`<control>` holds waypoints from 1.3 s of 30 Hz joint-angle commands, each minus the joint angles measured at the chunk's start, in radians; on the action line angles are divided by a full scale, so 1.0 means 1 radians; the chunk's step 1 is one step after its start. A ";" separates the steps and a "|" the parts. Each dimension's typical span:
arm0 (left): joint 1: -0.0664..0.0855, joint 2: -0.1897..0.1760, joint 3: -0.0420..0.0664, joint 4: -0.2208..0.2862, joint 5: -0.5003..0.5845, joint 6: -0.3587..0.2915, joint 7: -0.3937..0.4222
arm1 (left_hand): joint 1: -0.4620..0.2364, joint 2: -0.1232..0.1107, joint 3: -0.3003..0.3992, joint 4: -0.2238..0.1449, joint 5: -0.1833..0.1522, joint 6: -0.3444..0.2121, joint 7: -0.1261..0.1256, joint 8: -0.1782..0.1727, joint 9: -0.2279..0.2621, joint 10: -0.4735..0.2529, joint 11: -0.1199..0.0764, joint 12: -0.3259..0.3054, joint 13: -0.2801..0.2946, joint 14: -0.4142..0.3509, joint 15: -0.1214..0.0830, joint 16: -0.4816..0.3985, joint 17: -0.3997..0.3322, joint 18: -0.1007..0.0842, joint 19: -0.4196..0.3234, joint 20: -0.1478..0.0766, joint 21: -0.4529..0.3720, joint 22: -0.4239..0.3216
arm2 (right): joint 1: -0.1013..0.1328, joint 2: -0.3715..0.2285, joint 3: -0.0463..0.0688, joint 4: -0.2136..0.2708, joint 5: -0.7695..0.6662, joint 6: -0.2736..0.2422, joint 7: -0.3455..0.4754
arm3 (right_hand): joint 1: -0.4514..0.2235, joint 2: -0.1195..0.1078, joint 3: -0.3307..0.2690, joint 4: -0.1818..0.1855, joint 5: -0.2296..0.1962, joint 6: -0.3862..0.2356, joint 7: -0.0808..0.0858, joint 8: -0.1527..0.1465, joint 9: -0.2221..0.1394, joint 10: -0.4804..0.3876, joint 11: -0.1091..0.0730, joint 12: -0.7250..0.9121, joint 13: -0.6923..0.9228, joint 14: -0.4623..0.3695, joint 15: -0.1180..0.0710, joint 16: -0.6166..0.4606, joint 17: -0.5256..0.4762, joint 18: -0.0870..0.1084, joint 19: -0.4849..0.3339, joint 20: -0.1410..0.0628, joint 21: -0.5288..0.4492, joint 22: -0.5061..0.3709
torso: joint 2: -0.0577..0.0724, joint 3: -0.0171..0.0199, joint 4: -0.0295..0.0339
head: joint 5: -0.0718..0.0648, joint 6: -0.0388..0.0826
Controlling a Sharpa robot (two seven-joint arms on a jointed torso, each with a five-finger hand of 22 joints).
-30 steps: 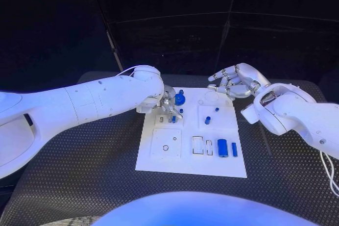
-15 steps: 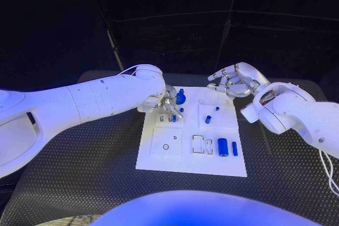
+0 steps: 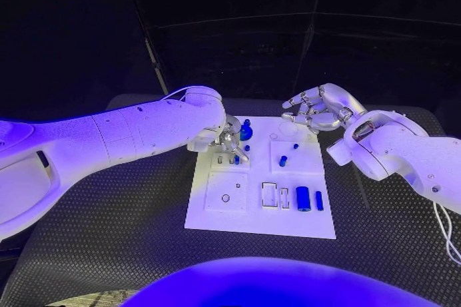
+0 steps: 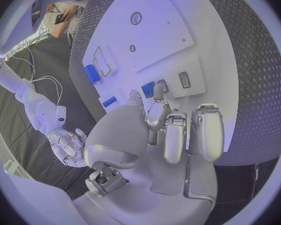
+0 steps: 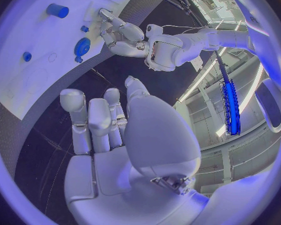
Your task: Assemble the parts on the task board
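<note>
Black table [image 3: 115,240] holds white task board [image 3: 259,224] | near end: blue cylinder [image 3: 302,199] and bar lie loose, unassembled | mid-board: left hand [image 3: 226,142] hovers near small blue part [image 4: 148,89] | far edge: right hand [image 3: 312,110] hovers, fingers curled, empty.

The board [image 3: 215,217] is white. The parts on it are blue: a wide cylinder [image 3: 302,200], a thin bar [image 3: 319,202] and a round knob [image 3: 245,133]. The table [image 3: 115,254] is black with a raised diamond pattern (checker-plate style). Both arms are white; the left hand [image 3: 223,144] and right hand [image 3: 312,112] are silver.
</note>
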 commanded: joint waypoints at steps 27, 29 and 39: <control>0.001 0.003 0.000 -0.007 0.048 -0.007 -0.007 | 0.231 0.037 0.225 -0.143 0.002 -0.018 -0.012 -0.016 0.024 -0.013 -0.011 -0.037 -0.028 0.104 -0.011 0.003 0.263 -0.016 -0.009 -0.007 -0.012 0.013 | 0.002 0.009 0.001 -0.005 -0.002 0.021 0.005 | 0.020 0.006 0.005 -0.003 0.062 -0.005 0.000 0.009 -0.001 -0.003 -0.005 -0.007 -0.003 0.012 -0.001 -0.008 0.004 0.016 0.007 0.000 -0.011 -0.002 | -0.001 0.0001 0.0012 | -0.002 -0.009; 0.001 0.003 0.000 -0.006 0.051 -0.010 -0.007 | 0.241 0.034 0.247 -0.152 0.003 -0.019 -0.012 -0.018 0.025 -0.013 -0.011 -0.039 -0.029 0.104 -0.011 0.003 0.263 -0.016 -0.008 -0.007 -0.011 0.014 | 0.002 0.009 0.001 -0.005 -0.002 0.021 0.005 | 0.020 0.006 0.005 -0.003 0.063 -0.005 0.000 0.010 -0.001 -0.003 -0.005 -0.007 -0.003 0.012 -0.001 -0.008 0.004 0.016 0.007 0.000 -0.011 -0.002 | 0.000 0.0003 0.0011 | -0.001 -0.009; 0.000 -0.019 0.000 0.018 0.055 -0.079 -0.001 | 0.204 -0.051 0.471 -0.184 0.003 -0.021 -0.005 -0.021 0.048 -0.007 -0.009 -0.051 -0.036 0.104 -0.008 0.003 0.263 -0.016 -0.006 -0.005 -0.011 0.021 | 0.002 0.010 0.001 -0.008 -0.002 0.021 0.007 | 0.020 0.006 0.006 -0.003 0.065 -0.004 0.000 0.010 -0.001 -0.003 -0.005 -0.007 -0.003 0.012 -0.001 -0.008 0.004 0.016 0.007 0.000 -0.011 -0.002 | 0.000 -0.0002 0.0011 | -0.001 -0.009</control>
